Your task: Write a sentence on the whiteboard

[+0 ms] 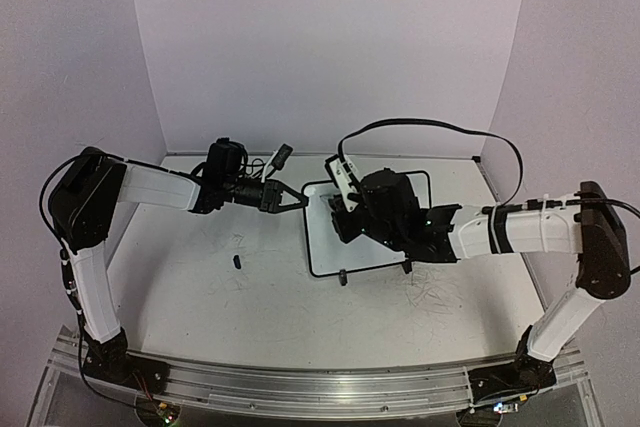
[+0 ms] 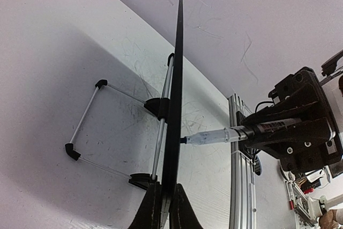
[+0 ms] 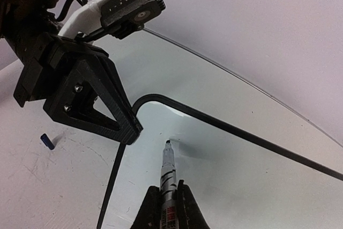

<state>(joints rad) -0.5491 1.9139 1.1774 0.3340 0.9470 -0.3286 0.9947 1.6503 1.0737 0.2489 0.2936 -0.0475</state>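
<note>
The white counter (image 1: 200, 297) fills the lower half of the top view. At its centre stands the whiteboard (image 1: 325, 245), propped on its feet with its longer sides running left to right across the frame. Its glossy face is bare wherever it shows, so the sentence looks not yet begun.

The left pincer (image 2: 163, 203) is closed on the board's frame. It shows at the bottom of the left wrist view, where the board is seen edge-on as a thin black upright line. This is a steadying hold at the board's left edge, near its upper left corner.

The right pincer (image 3: 167, 196) is clamped round a marker (image 3: 168, 167). It is the arm nearer the writing face, which lies straight ahead of it.

The marker's long axis runs from the pincer up the frame, and in the left wrist view it meets the board roughly square-on. Its tip sits at the face just inside the upper left corner, touching or barely off; I cannot tell which. From there the bare surface stretches to the right along the board's long axis, away from the left pincer, so a first line would likely travel that way.

A small dark cap (image 3: 47, 141) lies on the counter well left of the board.
</note>
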